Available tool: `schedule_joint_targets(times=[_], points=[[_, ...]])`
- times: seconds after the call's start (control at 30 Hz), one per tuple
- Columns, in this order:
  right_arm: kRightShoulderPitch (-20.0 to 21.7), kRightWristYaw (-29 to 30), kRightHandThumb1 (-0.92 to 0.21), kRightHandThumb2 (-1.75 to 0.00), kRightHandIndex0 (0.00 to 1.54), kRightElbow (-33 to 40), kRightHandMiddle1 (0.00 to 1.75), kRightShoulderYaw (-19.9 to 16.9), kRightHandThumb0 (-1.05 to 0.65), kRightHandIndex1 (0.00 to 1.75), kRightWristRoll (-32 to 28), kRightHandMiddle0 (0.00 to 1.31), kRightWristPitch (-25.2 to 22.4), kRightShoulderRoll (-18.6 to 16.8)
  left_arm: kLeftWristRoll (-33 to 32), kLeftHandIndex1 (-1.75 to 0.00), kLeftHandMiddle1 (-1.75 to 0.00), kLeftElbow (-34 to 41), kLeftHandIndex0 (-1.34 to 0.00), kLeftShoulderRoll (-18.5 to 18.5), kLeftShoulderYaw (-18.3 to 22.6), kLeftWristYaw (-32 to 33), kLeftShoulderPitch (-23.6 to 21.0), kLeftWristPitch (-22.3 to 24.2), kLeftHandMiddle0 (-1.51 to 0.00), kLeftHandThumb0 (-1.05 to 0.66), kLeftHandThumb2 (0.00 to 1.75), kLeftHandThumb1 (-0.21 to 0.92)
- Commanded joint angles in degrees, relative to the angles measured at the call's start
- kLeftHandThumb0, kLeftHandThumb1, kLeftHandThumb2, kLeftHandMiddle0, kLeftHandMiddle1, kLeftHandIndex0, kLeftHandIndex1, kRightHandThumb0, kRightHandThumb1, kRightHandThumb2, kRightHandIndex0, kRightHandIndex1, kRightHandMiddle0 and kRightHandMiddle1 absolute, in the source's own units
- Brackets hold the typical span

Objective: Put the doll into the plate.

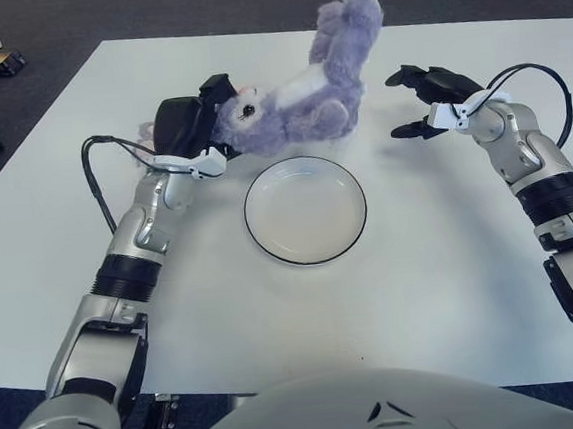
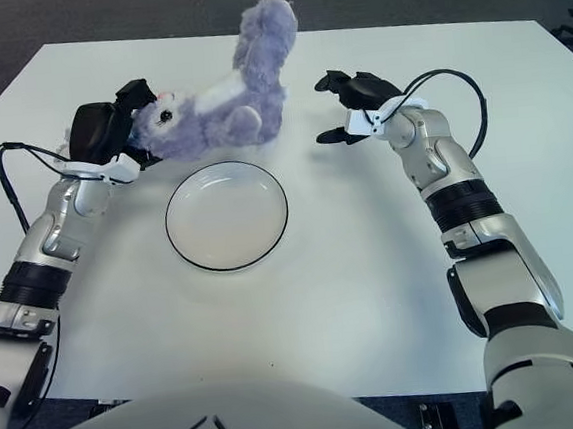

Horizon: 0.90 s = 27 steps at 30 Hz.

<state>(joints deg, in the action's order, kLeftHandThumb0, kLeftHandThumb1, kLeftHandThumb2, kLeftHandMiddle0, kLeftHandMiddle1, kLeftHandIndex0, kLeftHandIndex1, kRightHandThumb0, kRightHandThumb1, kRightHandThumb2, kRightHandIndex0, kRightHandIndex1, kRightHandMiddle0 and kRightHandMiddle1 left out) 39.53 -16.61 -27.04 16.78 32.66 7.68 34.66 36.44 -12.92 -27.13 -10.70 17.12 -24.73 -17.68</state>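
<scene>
The doll [image 1: 301, 98] is gripped at its head by the left hand [image 1: 191, 127], just behind the plate [image 1: 305, 210], ready for placing; the right hand [image 1: 427, 102] is held open and empty nearby.

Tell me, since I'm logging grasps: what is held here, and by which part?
The left hand grips the purple doll at its head end, behind the plate. The right hand, right of the doll, holds nothing, fingers open.
</scene>
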Motion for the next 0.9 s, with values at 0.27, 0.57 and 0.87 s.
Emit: schedule_joint_targets(times=[0.27,0.57,0.87], points=[[1.6,1.1,-0.92,-0.55,0.00,-1.9,0.64,0.0,-0.85,0.49,0.9,0.00,1.3,0.3,-3.1,-1.75,-1.75,-0.7,-1.27,-2.7,3.2,-0.3,1.3,-8.8,-1.46,-0.63,0.83,0.86],[2.1,0.5,-0.92,-0.59,0.00,-2.5,0.65,0.3,-0.85,0.47,1.2,0.00,1.6,0.5,-3.8,-1.75,-1.75,-0.4,-1.26,-3.4,4.7,-0.3,3.0,-12.5,-1.46,-0.63,0.85,0.84],[2.4,0.8,-0.92,-0.60,0.00,-3.4,0.65,0.4,-0.85,0.46,1.3,0.00,2.4,0.5,-3.8,-1.75,-1.75,0.1,-1.25,-3.3,5.6,-0.5,4.1,-14.6,-1.46,-0.65,0.85,0.84]])
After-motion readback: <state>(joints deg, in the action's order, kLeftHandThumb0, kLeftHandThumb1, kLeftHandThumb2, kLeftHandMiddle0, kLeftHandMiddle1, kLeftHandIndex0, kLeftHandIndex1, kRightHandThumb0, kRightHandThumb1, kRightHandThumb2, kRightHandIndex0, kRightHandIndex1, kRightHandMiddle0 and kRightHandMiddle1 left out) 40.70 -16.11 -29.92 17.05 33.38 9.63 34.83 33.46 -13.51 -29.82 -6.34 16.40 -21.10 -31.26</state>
